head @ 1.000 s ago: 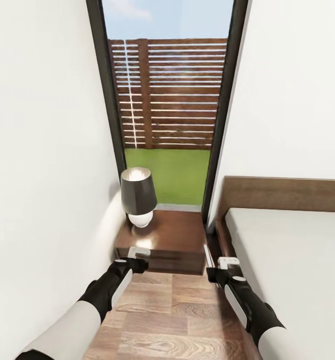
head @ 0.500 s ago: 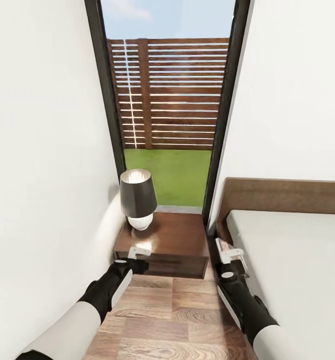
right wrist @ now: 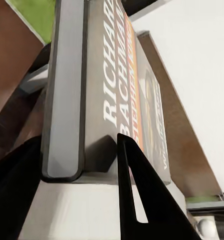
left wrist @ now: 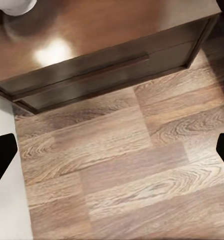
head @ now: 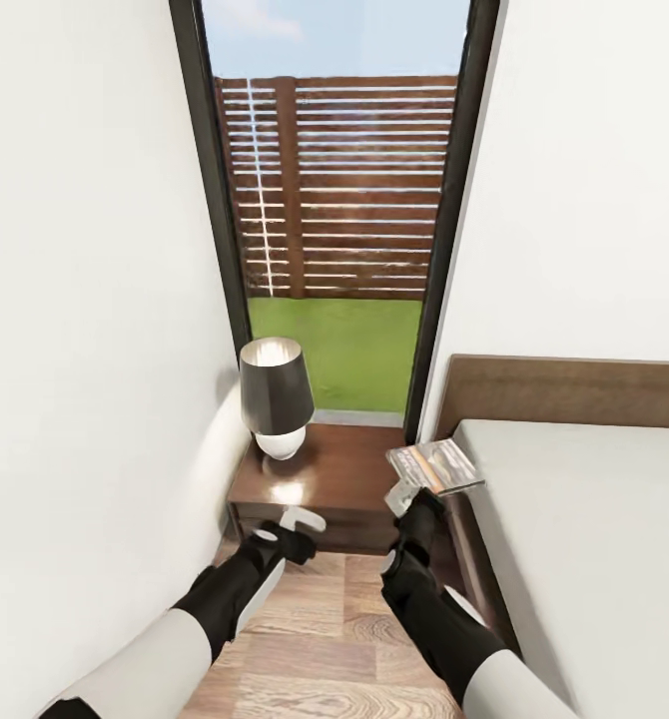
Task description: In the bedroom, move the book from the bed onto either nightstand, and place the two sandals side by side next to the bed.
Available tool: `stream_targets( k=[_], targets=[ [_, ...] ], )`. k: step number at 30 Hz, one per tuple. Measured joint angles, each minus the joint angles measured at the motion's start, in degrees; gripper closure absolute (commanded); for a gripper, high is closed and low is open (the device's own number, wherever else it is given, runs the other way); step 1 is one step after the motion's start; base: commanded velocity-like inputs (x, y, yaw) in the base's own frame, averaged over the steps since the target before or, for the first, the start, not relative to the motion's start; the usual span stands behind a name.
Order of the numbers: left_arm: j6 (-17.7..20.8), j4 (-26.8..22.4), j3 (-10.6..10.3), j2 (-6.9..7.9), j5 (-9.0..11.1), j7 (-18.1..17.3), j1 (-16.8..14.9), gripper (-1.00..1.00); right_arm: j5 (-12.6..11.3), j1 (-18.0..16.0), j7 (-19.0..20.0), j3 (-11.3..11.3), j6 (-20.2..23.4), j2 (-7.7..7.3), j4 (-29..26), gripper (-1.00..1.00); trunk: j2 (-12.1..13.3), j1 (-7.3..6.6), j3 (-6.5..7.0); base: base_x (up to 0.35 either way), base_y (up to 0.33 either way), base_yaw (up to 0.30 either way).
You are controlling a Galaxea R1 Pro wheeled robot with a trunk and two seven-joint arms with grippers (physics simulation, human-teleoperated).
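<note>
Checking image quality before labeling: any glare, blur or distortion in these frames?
Head view: a bright glare patch on the nightstand top beside the lamp; the walls splay outward, wide-angle. Left wrist view: the same glare on the nightstand, floor sharp. Right wrist view: the book is very close, its lettering soft and foreshortened.

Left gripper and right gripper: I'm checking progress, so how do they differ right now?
The right gripper is shut on the book, while the left gripper is open and holds nothing. The right one is raised by the nightstand's bed-side edge; the left hangs lower, before its drawer front. Both are black.
</note>
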Motion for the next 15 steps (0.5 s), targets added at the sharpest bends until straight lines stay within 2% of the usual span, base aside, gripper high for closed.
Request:
stream_targets(
  k=[4, 6, 7, 8, 11, 15],
  targets=[
    [0.0, 0.2, -1.4, -0.23, 0.0, -0.4, 0.1, -1.0, 1.0, -0.1, 4.7, 0.5, 0.0, 0.09, -1.5, 1.0, 0.0, 0.0, 0.0, 0.0, 0.0, 0.0],
    [-0.1, 0.4, -1.9, -0.36, 0.0, -2.0, 0.1, -1.0, 1.3, -0.3, 7.5, 0.7, -0.2, 0.13, -2.5, 1.0, 0.0, 0.0, 0.0, 0.0, 0.0, 0.0],
    [-0.3, 0.7, -3.0, -0.43, 0.0, -5.1, 0.1, -1.0, 1.1, -1.5, 11.0, 0.9, -0.5, 0.21, -3.4, 1.0, 0.0, 0.0, 0.0, 0.0, 0.0, 0.0],
    [-0.3, 0.7, -3.3, -0.41, -0.1, -5.6, 0.1, -1.0, 1.7, -1.8, 11.8, 0.8, -0.2, 0.2, -3.5, 1.0, 0.0, 0.0, 0.0, 0.0, 0.0, 0.0],
    [-0.4, 0.8, -4.6, -0.37, -0.3, -6.8, 0.1, -1.0, 0.1, -3.9, 18.4, 0.6, -0.5, 0.23, -3.2, 1.0, 0.0, 0.0, 0.0, 0.0, 0.0, 0.0],
    [-0.3, 0.8, -4.7, 0.0, -0.1, -6.9, 0.1, -1.0, 0.1, -5.0, 21.5, 0.5, -0.5, 0.23, -2.8, 1.0, 0.0, 0.0, 0.0, 0.0, 0.0, 0.0]
  ],
)
